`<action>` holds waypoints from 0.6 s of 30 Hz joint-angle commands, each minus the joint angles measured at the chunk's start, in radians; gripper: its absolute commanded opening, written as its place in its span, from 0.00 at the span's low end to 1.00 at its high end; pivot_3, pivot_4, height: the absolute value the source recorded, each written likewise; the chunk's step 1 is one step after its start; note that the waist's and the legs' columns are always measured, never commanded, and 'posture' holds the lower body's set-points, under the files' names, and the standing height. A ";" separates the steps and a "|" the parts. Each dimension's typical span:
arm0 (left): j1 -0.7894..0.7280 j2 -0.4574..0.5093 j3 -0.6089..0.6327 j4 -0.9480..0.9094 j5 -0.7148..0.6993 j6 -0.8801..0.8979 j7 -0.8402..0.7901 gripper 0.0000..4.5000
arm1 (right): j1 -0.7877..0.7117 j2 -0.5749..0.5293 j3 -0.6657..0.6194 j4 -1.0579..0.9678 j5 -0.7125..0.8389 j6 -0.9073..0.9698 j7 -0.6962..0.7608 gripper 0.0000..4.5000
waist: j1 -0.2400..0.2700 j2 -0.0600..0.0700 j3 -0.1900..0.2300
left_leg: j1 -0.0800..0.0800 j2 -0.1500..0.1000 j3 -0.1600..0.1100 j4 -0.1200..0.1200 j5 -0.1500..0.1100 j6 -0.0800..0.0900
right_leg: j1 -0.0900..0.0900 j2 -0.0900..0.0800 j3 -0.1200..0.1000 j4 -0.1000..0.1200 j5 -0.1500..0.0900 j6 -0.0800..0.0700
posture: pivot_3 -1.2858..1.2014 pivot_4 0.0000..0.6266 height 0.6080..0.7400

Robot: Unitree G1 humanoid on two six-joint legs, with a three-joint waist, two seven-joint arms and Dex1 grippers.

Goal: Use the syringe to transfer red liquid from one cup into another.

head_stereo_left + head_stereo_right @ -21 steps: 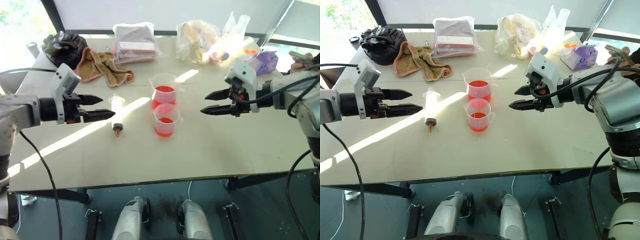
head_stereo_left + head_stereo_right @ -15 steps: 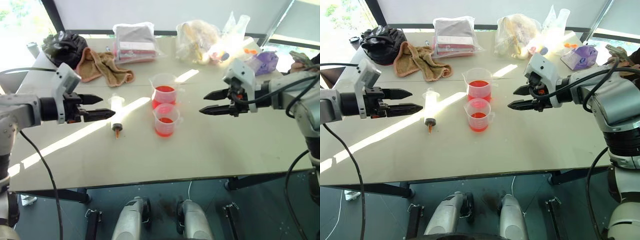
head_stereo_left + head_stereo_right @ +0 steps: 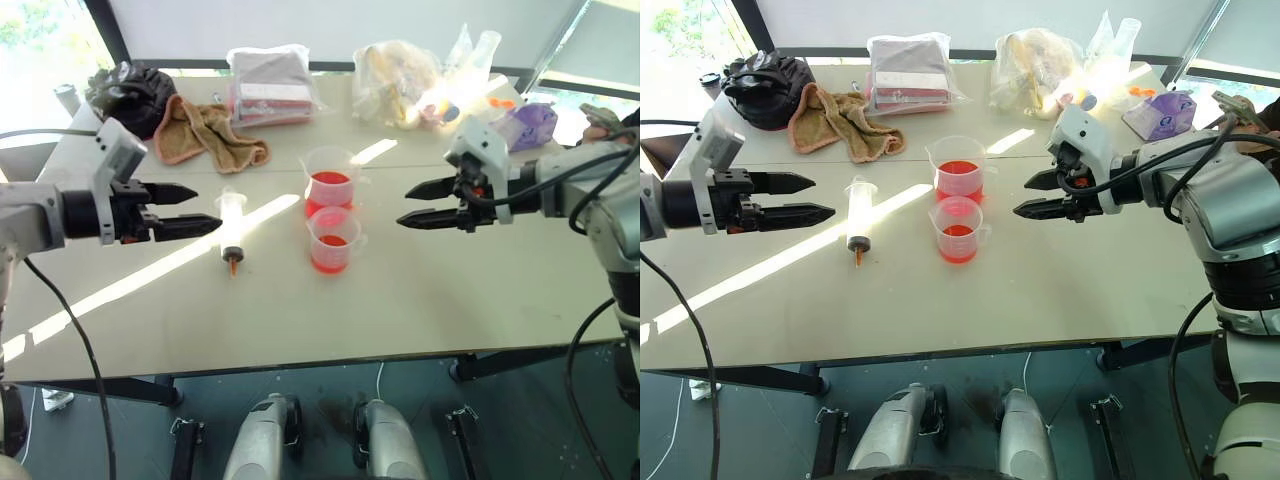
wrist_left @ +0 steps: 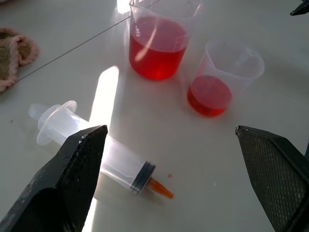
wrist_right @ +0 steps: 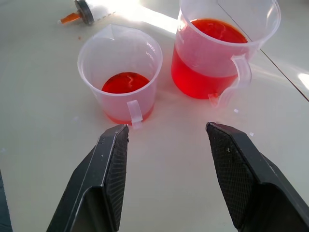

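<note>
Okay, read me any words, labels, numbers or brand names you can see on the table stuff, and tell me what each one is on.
No text can be read.
Syringe: no scale marks or print legible on the barrel.
Big cup and small cup: no graduations legible.
Pink-and-white pack in its clear bag: any print too blurred to read.
Purple packet and other bags at the far edge: too small to read.
</note>
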 commanded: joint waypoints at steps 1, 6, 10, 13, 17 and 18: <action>-0.002 0.005 0.018 -0.005 0.009 -0.025 -0.002 0.99 | -0.008 -0.011 -0.029 -0.033 0.000 -0.014 0.004 0.59 | -0.001 0.000 0.000 | 0.000 0.000 0.000 0.000 0.000 0.000 | 0.000 0.000 0.000 0.000 0.000 0.000 | 0.52 0.24 1.00; -0.006 0.010 0.023 0.013 0.005 -0.028 -0.021 0.99 | -0.016 -0.019 -0.037 -0.049 0.013 0.016 0.006 0.59 | -0.002 0.000 0.000 | 0.000 0.000 0.000 0.000 0.000 0.000 | 0.000 0.000 0.000 0.000 0.000 0.000 | 0.52 0.24 1.00; -0.019 0.003 0.011 0.030 0.014 -0.027 -0.018 0.99 | -0.021 -0.015 -0.036 -0.047 0.012 0.024 0.004 0.59 | -0.001 0.000 0.000 | 0.000 0.000 0.000 0.000 0.000 0.000 | 0.000 0.000 0.000 0.000 0.000 0.000 | 0.52 0.24 1.00; -0.065 -0.023 -0.001 0.040 0.014 0.057 0.064 0.99 | -0.001 -0.009 -0.041 -0.063 0.015 0.030 -0.010 0.59 | 0.001 0.000 0.000 | 0.000 0.000 0.000 0.000 0.000 0.000 | 0.000 0.000 0.000 0.000 0.000 0.000 | 0.52 0.24 1.00; -0.255 -0.111 -0.064 0.105 0.061 0.233 0.244 0.99 | 0.007 0.003 -0.048 -0.079 0.022 0.044 -0.031 0.59 | 0.005 0.000 0.000 | 0.000 0.000 -0.002 0.004 0.000 0.001 | 0.003 0.001 -0.002 0.001 0.000 0.000 | 0.52 0.24 1.00; -0.323 -0.146 -0.076 0.143 0.072 0.296 0.288 0.99 | 0.006 0.005 -0.047 -0.080 0.022 0.045 -0.035 0.59 | 0.008 0.000 0.000 | 0.000 0.000 -0.002 0.005 -0.001 0.001 | 0.004 0.001 -0.002 0.002 0.000 0.000 | 0.52 0.24 1.00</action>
